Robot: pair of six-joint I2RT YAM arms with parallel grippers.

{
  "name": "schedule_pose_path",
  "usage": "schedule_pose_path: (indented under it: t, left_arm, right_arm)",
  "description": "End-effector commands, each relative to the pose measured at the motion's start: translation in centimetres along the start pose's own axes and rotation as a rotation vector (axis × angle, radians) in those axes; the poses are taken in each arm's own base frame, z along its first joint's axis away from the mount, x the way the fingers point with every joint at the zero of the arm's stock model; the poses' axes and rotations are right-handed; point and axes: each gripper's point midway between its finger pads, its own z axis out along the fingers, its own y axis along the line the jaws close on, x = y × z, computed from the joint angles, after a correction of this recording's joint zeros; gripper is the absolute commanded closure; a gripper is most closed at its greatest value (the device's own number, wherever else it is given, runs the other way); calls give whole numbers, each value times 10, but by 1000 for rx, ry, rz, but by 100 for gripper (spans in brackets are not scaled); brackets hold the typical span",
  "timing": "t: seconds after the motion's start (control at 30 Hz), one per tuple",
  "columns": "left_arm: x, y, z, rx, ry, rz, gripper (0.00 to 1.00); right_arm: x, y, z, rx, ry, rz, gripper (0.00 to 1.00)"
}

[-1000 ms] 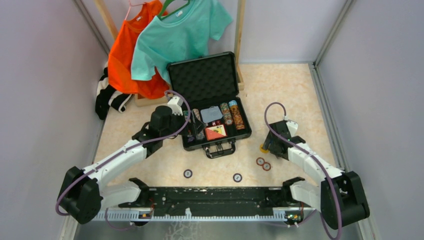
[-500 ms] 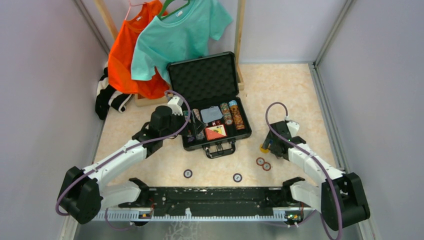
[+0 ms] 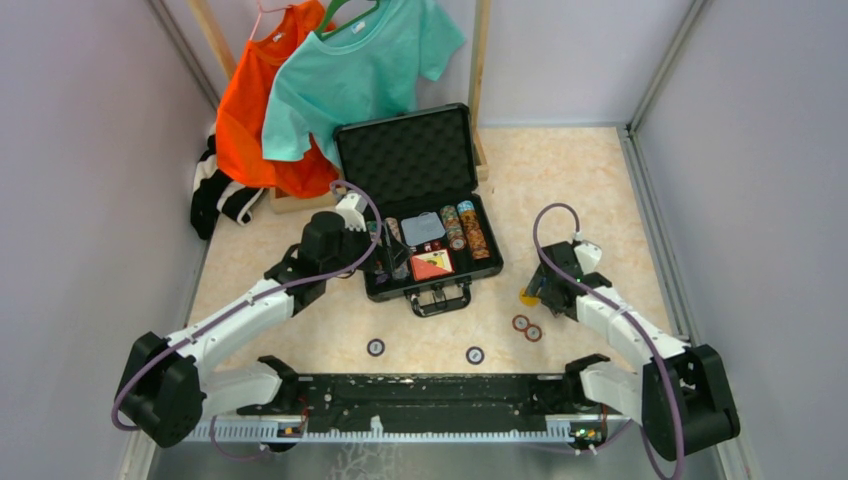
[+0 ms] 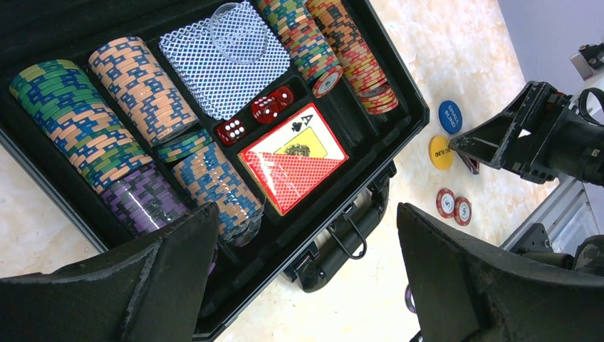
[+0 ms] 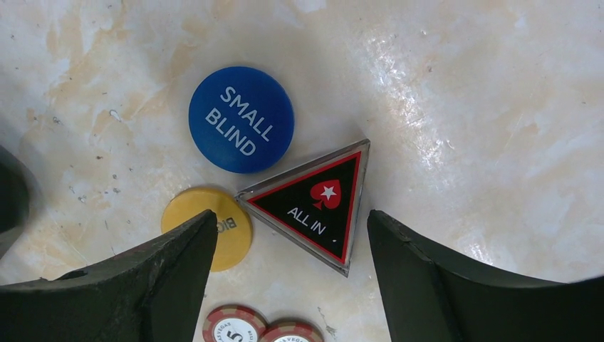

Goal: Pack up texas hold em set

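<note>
**Desk:** What's at far left?

**Photographer:** The left hand (image 4: 306, 221), fingers spread wide and gripping nothing, hovers over the near-left corner of the open black briefcase (image 3: 405, 150). The case sits mid-tabletop (image 3: 600, 180) with its foam-lined lid propped upright. The hand looks parked there, out of the other arm's way.

**Desk:** Inside the case?

**Photographer:** Rows of poker chips (image 4: 64, 121) stand on edge in their slots. A blue-backed deck (image 4: 224, 60), red dice (image 4: 263, 110) and the red-orange card box (image 4: 295, 167) fill the middle wells.

**Desk:** What remains outside?

**Photographer:** Two chips (image 3: 375, 347) lie well apart on the tabletop in front of the case, and two red chips (image 5: 231, 328) sit side by side further right. Next to those, the right hand (image 5: 290, 221) is down near the surface, fingers apart on either side of a triangular "ALL IN" marker (image 5: 313, 203). A blue "SMALL BLIND" button (image 5: 241, 119) and a yellow button (image 5: 214, 224) lie just beside the marker, the yellow one partly hidden by a finger.

**Desk:** Gripping it?

**Photographer:** No, there are gaps at both fingers. By its aim, the marker looks like the next piece to go in. Being flat, it may resist lifting, and closing could nudge the yellow button.
</note>
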Motion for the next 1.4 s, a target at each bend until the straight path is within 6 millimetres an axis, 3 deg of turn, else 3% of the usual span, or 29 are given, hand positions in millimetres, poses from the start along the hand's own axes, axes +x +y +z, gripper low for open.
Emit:
schedule_pose_path:
  t: [0.0, 0.8, 1.37]
  left_arm:
    - [-1, -4, 2, 22, -13, 16, 1]
    - [1, -5, 4, 31, 0, 16, 1]
    - [3, -4, 6, 32, 7, 16, 1]
  right_arm:
    - [-13, 6, 1, -1, -53, 20, 23]
    - [-8, 0, 10, -3, -42, 18, 35]
    - [-6, -1, 4, -26, -39, -5, 33]
